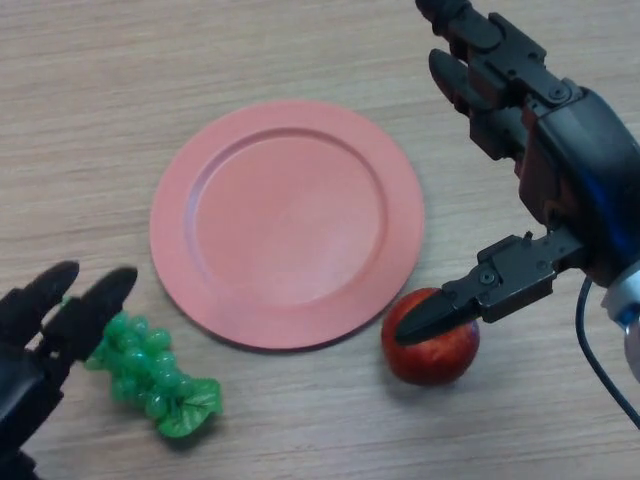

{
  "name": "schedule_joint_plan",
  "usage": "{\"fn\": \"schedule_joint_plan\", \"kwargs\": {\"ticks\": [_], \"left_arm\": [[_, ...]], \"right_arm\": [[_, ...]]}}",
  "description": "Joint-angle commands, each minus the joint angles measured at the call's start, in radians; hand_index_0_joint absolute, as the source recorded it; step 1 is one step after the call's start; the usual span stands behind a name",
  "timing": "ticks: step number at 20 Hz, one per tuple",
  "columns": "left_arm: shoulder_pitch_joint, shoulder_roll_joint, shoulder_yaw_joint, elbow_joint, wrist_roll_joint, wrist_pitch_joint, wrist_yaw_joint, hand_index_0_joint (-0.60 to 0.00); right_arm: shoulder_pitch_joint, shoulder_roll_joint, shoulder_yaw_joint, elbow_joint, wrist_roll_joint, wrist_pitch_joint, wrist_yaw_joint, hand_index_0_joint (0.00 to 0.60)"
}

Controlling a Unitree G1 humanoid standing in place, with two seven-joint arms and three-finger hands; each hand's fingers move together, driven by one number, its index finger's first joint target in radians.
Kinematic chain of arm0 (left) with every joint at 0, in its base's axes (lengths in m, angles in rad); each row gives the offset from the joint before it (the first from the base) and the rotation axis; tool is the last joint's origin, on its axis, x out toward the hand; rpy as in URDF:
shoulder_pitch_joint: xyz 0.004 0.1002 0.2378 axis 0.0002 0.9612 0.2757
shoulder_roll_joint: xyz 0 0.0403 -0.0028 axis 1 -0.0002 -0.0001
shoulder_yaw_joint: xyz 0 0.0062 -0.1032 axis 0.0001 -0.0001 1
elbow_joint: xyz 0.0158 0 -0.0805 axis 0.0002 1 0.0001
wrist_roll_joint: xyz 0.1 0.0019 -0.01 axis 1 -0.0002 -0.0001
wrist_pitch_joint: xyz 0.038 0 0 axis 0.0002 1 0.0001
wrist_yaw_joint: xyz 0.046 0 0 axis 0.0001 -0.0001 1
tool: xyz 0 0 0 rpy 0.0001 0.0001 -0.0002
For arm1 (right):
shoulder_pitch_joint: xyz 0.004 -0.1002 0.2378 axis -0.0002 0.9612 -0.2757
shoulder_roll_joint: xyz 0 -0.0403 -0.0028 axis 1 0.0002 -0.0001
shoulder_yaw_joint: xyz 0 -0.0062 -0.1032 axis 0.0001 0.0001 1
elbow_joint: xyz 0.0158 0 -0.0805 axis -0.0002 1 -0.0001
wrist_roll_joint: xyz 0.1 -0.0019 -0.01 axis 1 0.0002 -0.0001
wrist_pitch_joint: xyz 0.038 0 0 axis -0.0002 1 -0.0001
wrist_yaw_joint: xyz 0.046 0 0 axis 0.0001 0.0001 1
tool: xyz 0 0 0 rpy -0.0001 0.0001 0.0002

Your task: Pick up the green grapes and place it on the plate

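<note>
A bunch of green grapes [155, 378] lies on the wooden table at the lower left, just below the rim of a pink plate [287, 222] that is empty. My left hand [45, 330] comes in from the bottom left with its fingers straight; the fingertips [112, 288] reach the upper left end of the grapes. My right hand [540, 160] is open above the table right of the plate, its fingers pointing away and its thumb [470, 300] stretched over a red apple.
A red apple [432, 345] sits at the plate's lower right rim, under my right thumb. The wooden table [100, 100] stretches around the plate.
</note>
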Motion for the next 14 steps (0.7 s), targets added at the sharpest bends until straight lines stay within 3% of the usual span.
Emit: {"fn": "schedule_joint_plan", "kwargs": {"ticks": [1,3,5,6,7,8,13,14], "left_arm": [[-0.006,0.063,0.087,-0.045,-0.040,-0.047,0.147,0.000],[0.003,0.068,0.069,-0.056,-0.014,-0.047,0.160,0.000],[0.007,0.071,0.062,-0.056,-0.007,-0.056,0.161,-0.199],[0.008,0.072,0.060,-0.051,0.004,-0.066,0.171,-0.350],[0.008,0.072,0.058,-0.046,0.018,-0.073,0.185,-0.449],[0.004,0.072,0.050,-0.028,0.070,-0.082,0.242,-0.593],[0.000,0.101,-0.010,0.015,0.265,-0.081,0.436,-0.600],[0.003,0.117,-0.028,0.034,0.333,-0.081,0.505,-0.600]], "right_arm": [[-0.034,-0.010,-0.043,-0.067,0.022,-0.127,-0.020,0.000],[-0.028,-0.011,-0.046,-0.081,0.029,-0.126,-0.026,0.000],[-0.026,-0.012,-0.047,-0.085,0.032,-0.130,-0.029,0.000],[-0.023,-0.013,-0.048,-0.087,0.033,-0.132,-0.031,0.000],[-0.022,-0.014,-0.049,-0.091,0.035,-0.132,-0.034,0.000],[-0.020,-0.017,-0.055,-0.101,0.042,-0.128,-0.038,0.000],[-0.026,-0.021,-0.060,-0.114,0.053,-0.113,-0.049,0.000],[-0.025,-0.021,-0.064,-0.120,0.061,-0.109,-0.051,0.000]]}}
